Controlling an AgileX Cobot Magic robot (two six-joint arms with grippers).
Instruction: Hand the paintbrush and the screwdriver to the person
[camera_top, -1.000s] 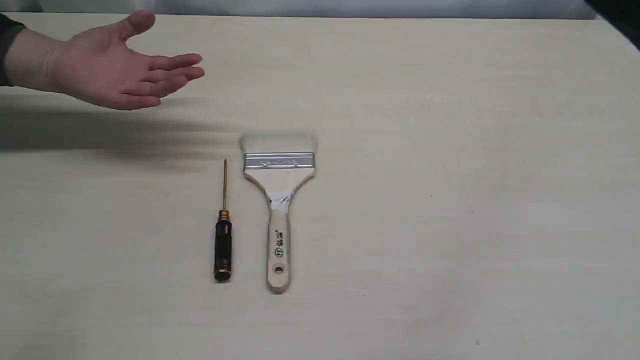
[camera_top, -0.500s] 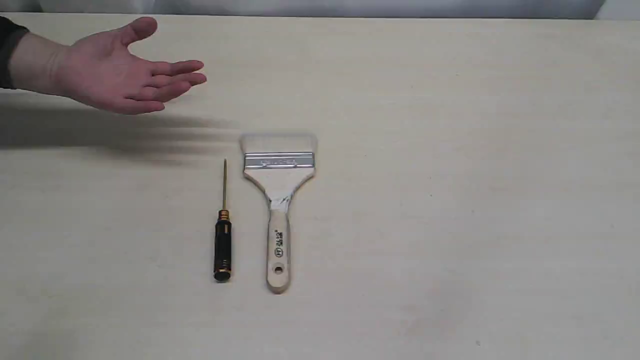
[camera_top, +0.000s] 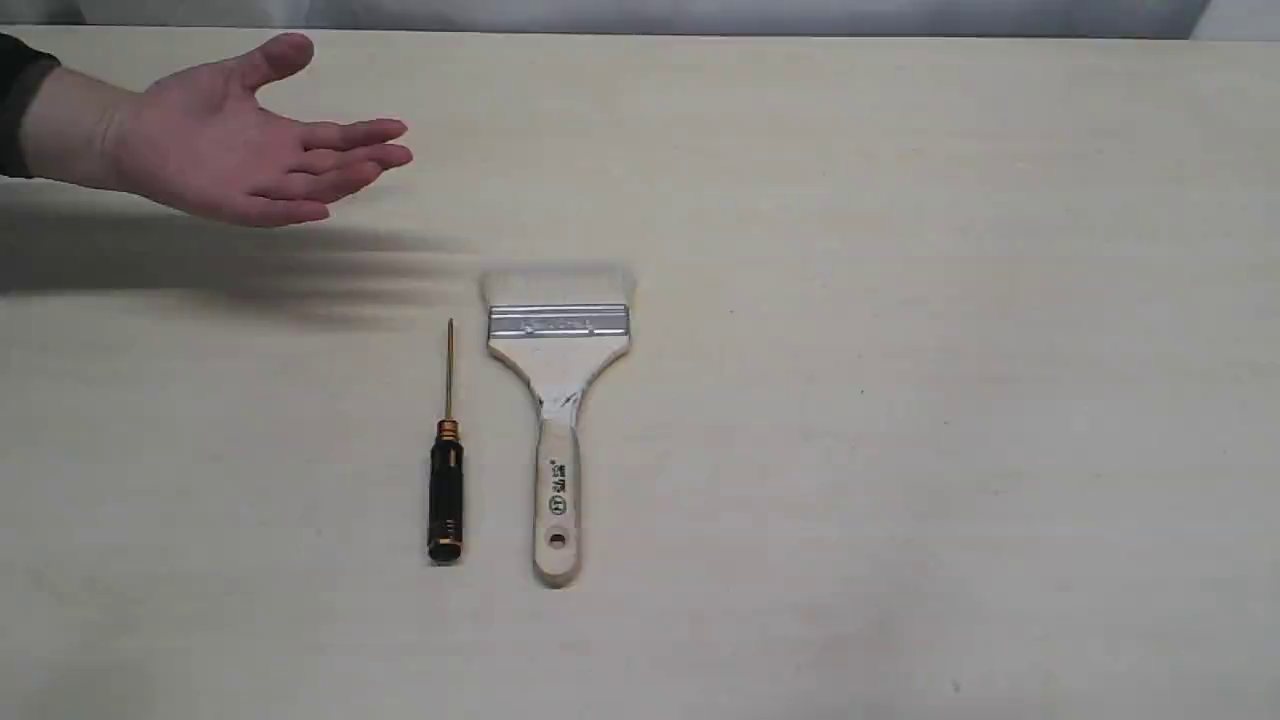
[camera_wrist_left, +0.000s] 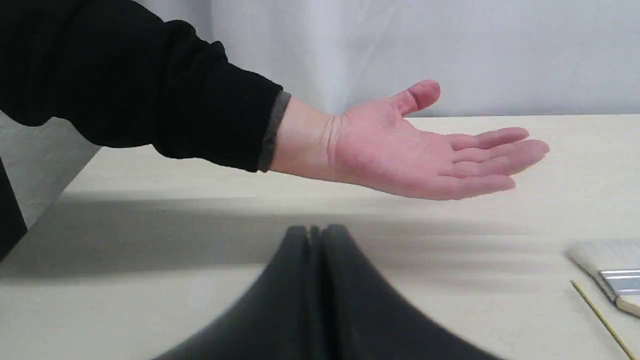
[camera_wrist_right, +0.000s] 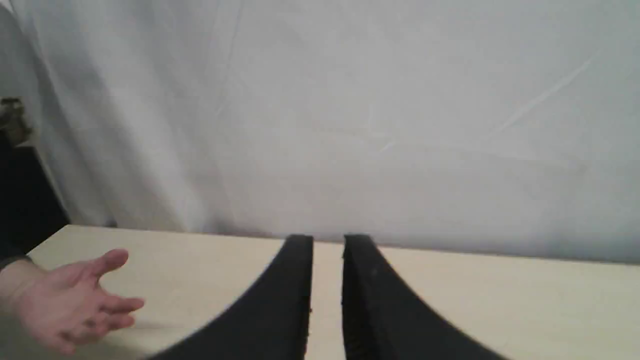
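Observation:
The paintbrush (camera_top: 558, 420) lies flat at the table's middle, with its pale bristles toward the far edge and its handle toward the near edge. Just left of it, and parallel, lies the screwdriver (camera_top: 446, 470), black handle nearest the front. The person's open hand (camera_top: 230, 150) hovers palm up over the far left of the table. Neither gripper shows in the exterior view. In the left wrist view my left gripper (camera_wrist_left: 315, 231) is shut and empty, short of the hand (camera_wrist_left: 425, 150), with the brush bristles (camera_wrist_left: 602, 255) and screwdriver shaft (camera_wrist_left: 600, 320) off to one side. My right gripper (camera_wrist_right: 328, 241) stands open by a narrow gap, holding nothing.
The pale wooden table (camera_top: 900, 400) is backed by a white curtain (camera_wrist_right: 350, 125). The hand casts a dark shadow (camera_top: 200, 265) on the tabletop. A dark object (camera_wrist_right: 20, 190) stands off the table's far left corner.
The hand has dropped slightly and holds still since. A dark shape at the exterior view's top right corner has left the picture. The tools have not moved.

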